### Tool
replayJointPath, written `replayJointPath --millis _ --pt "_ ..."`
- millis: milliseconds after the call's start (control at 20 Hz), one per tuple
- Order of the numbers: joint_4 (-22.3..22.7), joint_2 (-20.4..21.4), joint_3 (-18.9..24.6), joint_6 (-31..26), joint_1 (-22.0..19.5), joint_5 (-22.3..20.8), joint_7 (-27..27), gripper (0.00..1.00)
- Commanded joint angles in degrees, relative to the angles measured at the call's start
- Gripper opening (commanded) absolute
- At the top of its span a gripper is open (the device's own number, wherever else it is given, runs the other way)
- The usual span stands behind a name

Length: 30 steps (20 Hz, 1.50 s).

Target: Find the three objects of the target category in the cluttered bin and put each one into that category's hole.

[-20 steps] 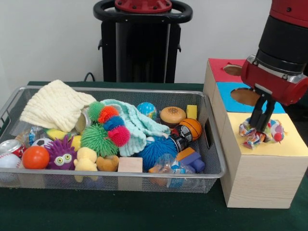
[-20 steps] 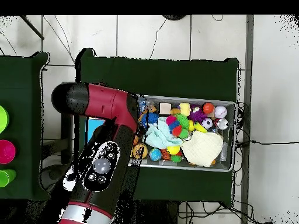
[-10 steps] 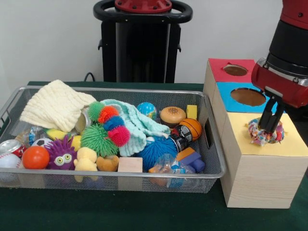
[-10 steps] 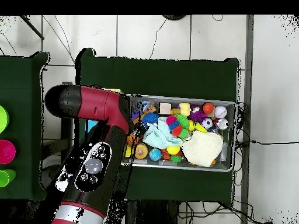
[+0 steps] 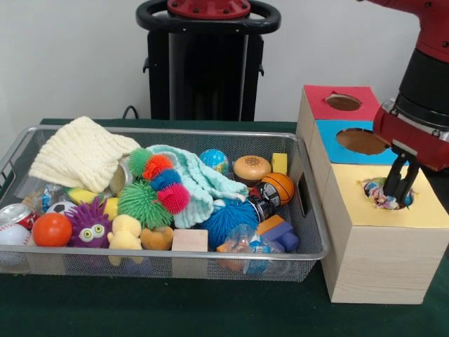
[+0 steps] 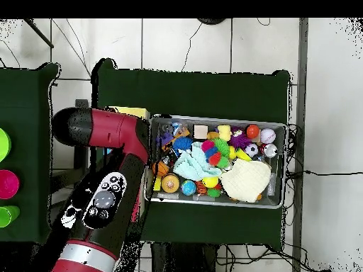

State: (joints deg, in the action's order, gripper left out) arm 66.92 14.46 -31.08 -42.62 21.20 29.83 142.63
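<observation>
Sunk lower into yellow hole, crumpled multicoloured wrapper (image 5: 379,194), jaws pinching

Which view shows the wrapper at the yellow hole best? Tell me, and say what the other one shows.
The front view. There the wrapper sits partly sunk in the yellow box's hole, with the gripper reaching into it. In the overhead view the arm covers that spot, so the wrapper is hidden.
</observation>
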Motion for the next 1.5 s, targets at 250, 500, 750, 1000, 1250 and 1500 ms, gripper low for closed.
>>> replayJointPath --millis 250,500,750,1000,1250,1500 --pt "-0.03 -6.02 4.62 3.09 -1.07 2.77 15.72 0.00" --pt "-0.59 -6.20 4.66 2.34 -1.68 2.98 15.02 0.00" --pt "-0.09 -1.61 3.00 -3.89 -1.75 1.77 13.05 0.00" --pt "0.96 5.61 3.52 -9.45 -3.21 1.31 9.08 0.00" --pt "1.98 9.07 4.93 -11.05 -4.53 1.45 7.24 0.00" --pt "1.97 9.46 5.31 -8.73 -5.81 -0.06 5.11 0.00"
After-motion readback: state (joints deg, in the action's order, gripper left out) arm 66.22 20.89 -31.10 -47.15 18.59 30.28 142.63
